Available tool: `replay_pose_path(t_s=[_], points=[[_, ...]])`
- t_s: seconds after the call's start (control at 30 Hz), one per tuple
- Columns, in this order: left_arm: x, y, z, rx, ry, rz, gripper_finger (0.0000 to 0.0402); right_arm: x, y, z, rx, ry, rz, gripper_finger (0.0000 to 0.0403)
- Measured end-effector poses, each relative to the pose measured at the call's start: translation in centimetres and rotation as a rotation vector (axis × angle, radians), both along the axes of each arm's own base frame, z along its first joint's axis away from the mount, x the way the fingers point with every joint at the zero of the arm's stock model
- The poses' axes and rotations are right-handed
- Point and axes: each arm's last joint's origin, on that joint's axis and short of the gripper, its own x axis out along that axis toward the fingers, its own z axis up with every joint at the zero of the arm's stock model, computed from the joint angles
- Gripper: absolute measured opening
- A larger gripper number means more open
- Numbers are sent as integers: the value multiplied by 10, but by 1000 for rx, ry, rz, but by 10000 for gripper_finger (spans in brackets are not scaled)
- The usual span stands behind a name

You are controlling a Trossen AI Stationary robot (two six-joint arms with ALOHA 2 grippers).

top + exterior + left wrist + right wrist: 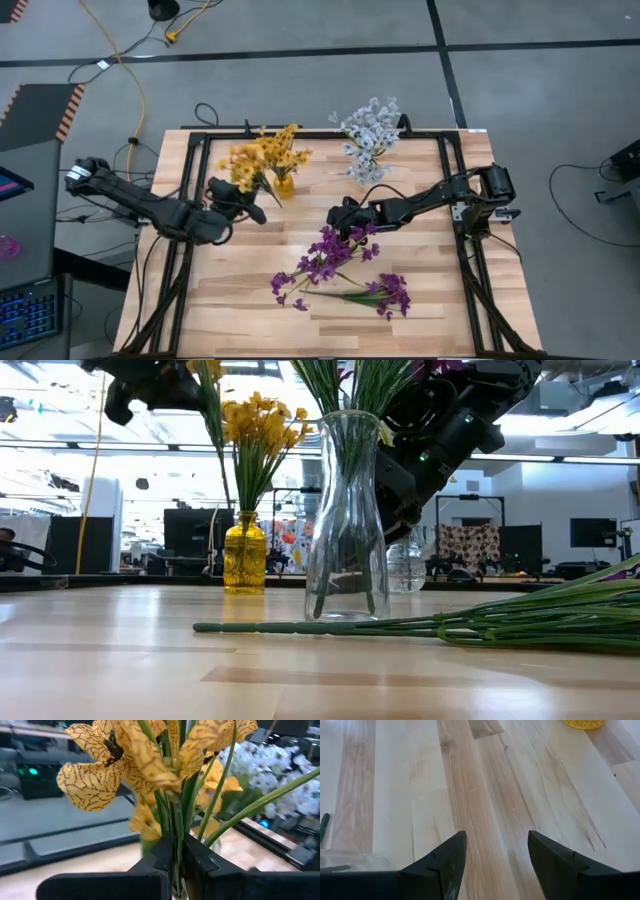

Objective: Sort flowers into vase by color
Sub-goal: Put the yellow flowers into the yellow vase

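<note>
From the camera overhead, the left tool (262,212) was clamped shut on a sprig of yellow-orange artificial flowers (243,172) and sat just beside the amber-yellow glass vase (285,186), which already carried a yellow bunch (281,148). The vase lay to the sprig's right and slightly farther up the pale wooden slatted worktop (250,300), so the coming move likely turns on bringing the stem over that mouth. The right tool (336,217) hung near the middle, just above the purple blossoms (340,248) in the clear vase. More purple sprigs (385,293) lay flat nearer the front edge, their stems running left to right. A white-blue bunch (370,128) stood at the far edge. The right arm was the nearer one to the purple flowers.

From worktop height, the clear glass vase (347,520) stood upright in the centre with green stems inside, the amber vase (245,555) behind it to the left, and long green stems (400,626) lay across the wood. Beyond was an office-like room with screens and ceiling lights.

From the left wrist, thin green stems (176,827) rose upright between the closed fingers (200,860), with veined yellow petals (100,775) above.

From the right wrist, the two dark fingers (447,862) stood wide apart, holding nothing, over bare wood.
</note>
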Motion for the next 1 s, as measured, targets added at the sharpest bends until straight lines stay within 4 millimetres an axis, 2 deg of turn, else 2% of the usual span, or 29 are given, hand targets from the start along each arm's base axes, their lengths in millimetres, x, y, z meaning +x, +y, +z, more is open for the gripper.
replay_pose_path(t_s=[0.3, 0.63, 0.8, 1.0], points=[[-8, 4, 8, 97, 71, 88, 11, 1, 0, 1, -1, -21, -4, 238], [-11, 5, 9, 146, 103, 190, 11, 9, -3, 6, -62, -127, -72, 238], [-17, 7, 15, 150, 121, 131, 11, 11, -6, 9, -95, -162, -117, 238], [-30, 11, 30, 170, 142, -55, 11, 15, -7, 17, -151, -248, -129, 238]])
